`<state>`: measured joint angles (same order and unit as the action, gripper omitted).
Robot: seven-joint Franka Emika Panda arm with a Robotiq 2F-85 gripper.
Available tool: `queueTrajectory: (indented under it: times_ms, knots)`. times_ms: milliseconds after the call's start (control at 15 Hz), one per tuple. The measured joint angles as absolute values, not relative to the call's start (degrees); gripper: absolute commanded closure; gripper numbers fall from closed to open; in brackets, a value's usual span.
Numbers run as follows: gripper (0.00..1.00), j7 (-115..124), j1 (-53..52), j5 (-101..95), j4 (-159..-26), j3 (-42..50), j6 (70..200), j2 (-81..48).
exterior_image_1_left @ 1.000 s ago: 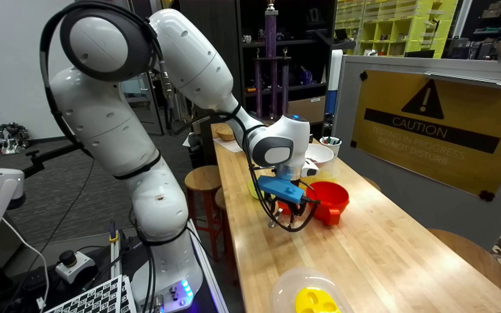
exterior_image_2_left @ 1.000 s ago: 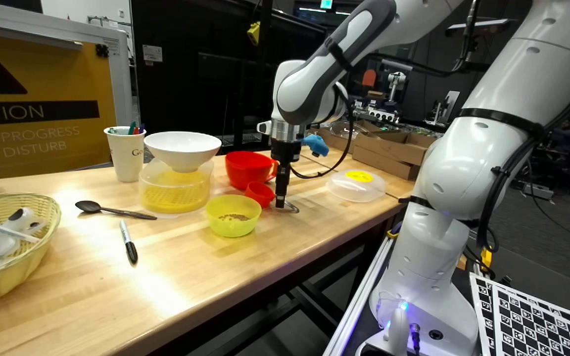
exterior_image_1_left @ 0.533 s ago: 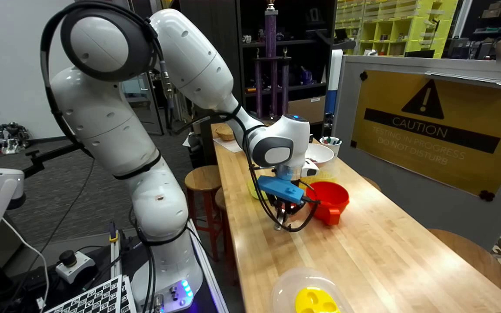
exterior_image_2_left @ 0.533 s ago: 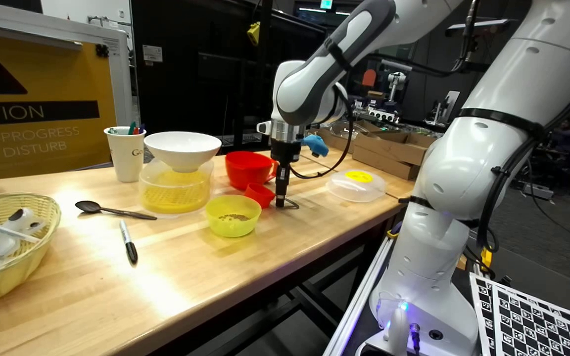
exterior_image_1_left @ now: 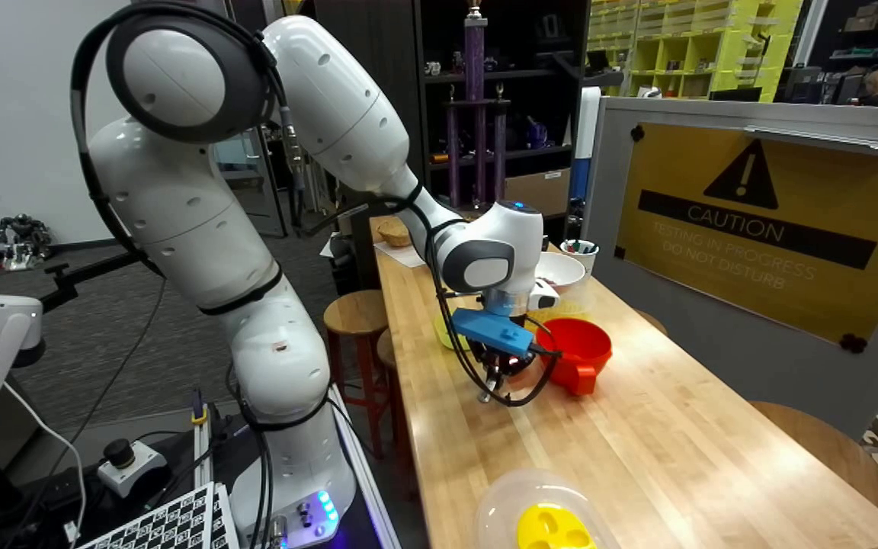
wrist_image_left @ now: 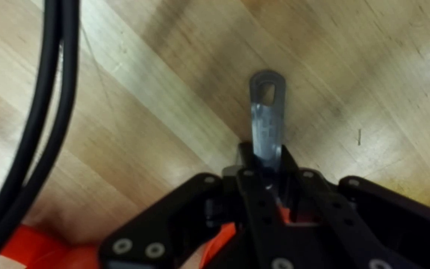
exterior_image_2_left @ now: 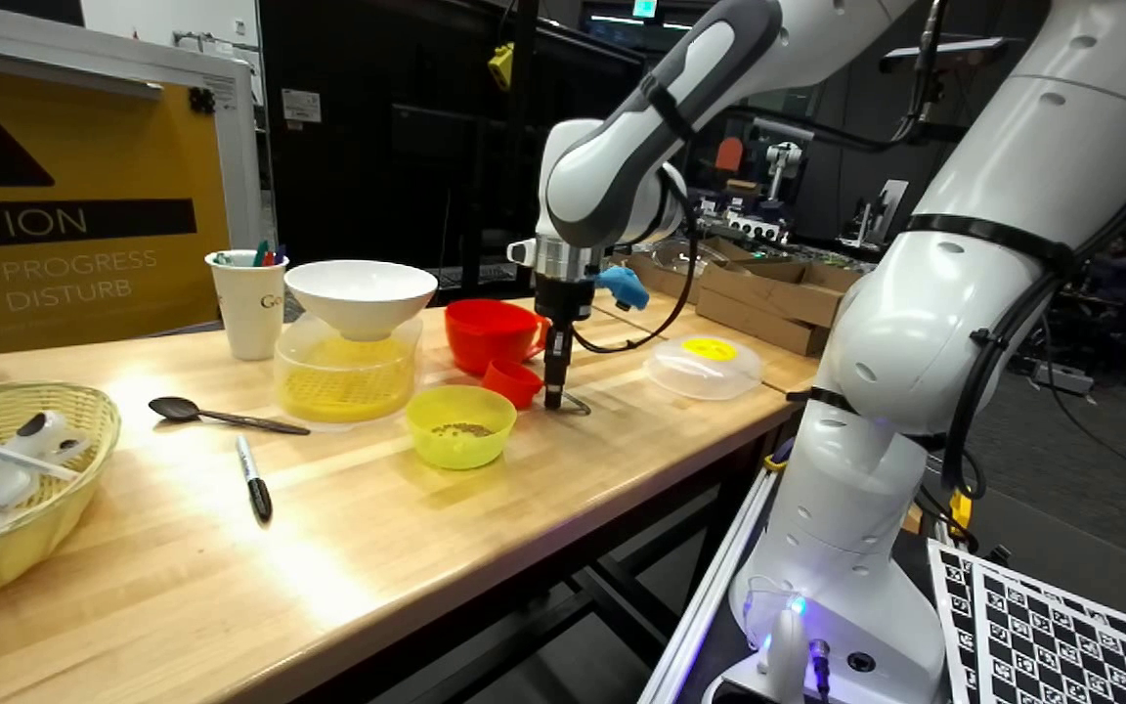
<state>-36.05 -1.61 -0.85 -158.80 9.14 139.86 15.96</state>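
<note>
While the claw (wrist_image_left: 267, 157) hangs low over the worktop (exterior_image_1_left: 660, 442), it is clenched on a flat metal handle (wrist_image_left: 267, 127) whose slotted end juts out ahead; marks on that strip are too blurred to read, and whether it touches the wood is hard to tell. Beyond the worktop's far edge, a yellow sign (exterior_image_1_left: 751, 221) reads "CAUTION", with "TESTING IN PROGRESS DO NOT DISTURB" fainter beneath, and a white paper cup (exterior_image_2_left: 248, 318) shows "Go" (the rest curves out of sight). Room is tight on one side: a small red cup (exterior_image_2_left: 516, 384) stands just beside the claw, near a larger red bowl (exterior_image_2_left: 485, 342) and a yellow-green bowl (exterior_image_2_left: 455, 455) holding brown bits (exterior_image_2_left: 462, 429). On the opposite side, planks run on to a translucent lid (exterior_image_2_left: 700, 378), well apart. The worktop's near edge passes between the claw and the arm's base (exterior_image_1_left: 294, 469), closer to the metal handle than to the red bowl.
</note>
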Motion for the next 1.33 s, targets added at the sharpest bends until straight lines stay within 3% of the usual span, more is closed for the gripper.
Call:
queueTrajectory:
  times_ms: [733,1333]
  knots:
    - [0.96,-36.73,-0.28,-1.11,-158.74,9.63,139.85,19.36]
    - [0.96,-37.96,2.34,-4.48,-158.75,10.91,130.82,30.32]
